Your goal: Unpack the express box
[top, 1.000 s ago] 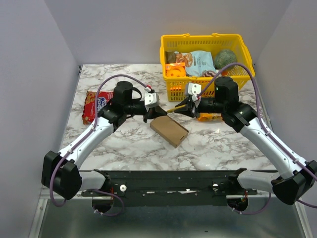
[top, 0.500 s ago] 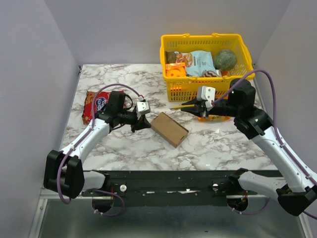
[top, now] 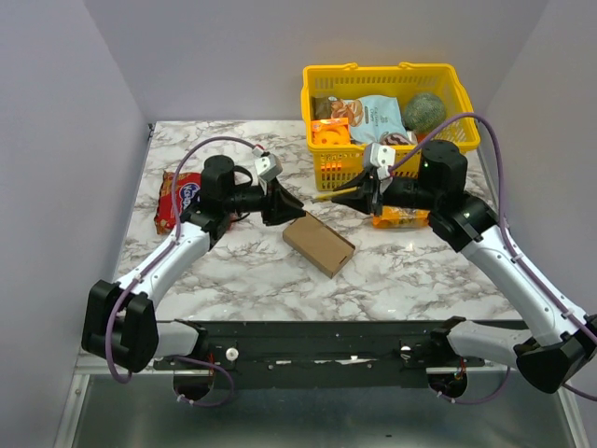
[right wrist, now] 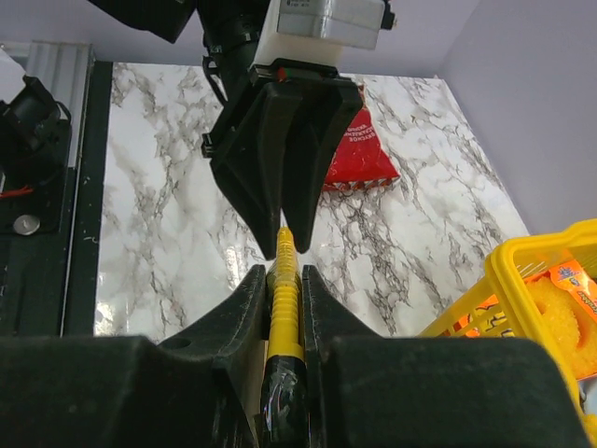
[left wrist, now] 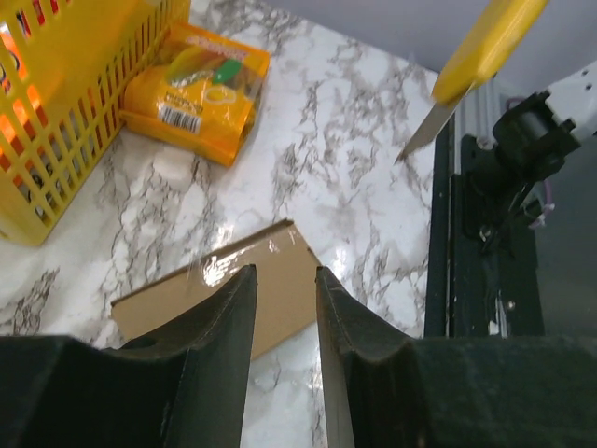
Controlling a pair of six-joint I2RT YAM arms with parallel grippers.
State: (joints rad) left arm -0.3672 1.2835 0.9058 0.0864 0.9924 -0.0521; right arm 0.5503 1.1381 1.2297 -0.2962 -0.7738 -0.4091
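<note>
The express box [top: 319,245], a flat brown cardboard mailer with tape over its top, lies closed at the middle of the marble table. My left gripper [top: 291,207] hovers at the box's far left corner, open and empty. In the left wrist view the express box [left wrist: 187,289] lies just past the left gripper [left wrist: 284,273]. My right gripper [top: 359,194] is shut on a yellow utility knife [top: 331,198], whose blade points left above the box's far end. The right wrist view shows the knife [right wrist: 283,308] clamped in the right gripper [right wrist: 283,273], its tip close to the left arm's fingers [right wrist: 247,159].
A yellow plastic basket [top: 392,70] with snacks stands at the back right. An orange snack bag [top: 399,219] lies in front of it, under my right arm. A red snack bag [top: 182,196] lies at the left, beside my left arm.
My left gripper moved back toward the box's far corner, and its jaws opened. My right gripper lifted the knife a little.
</note>
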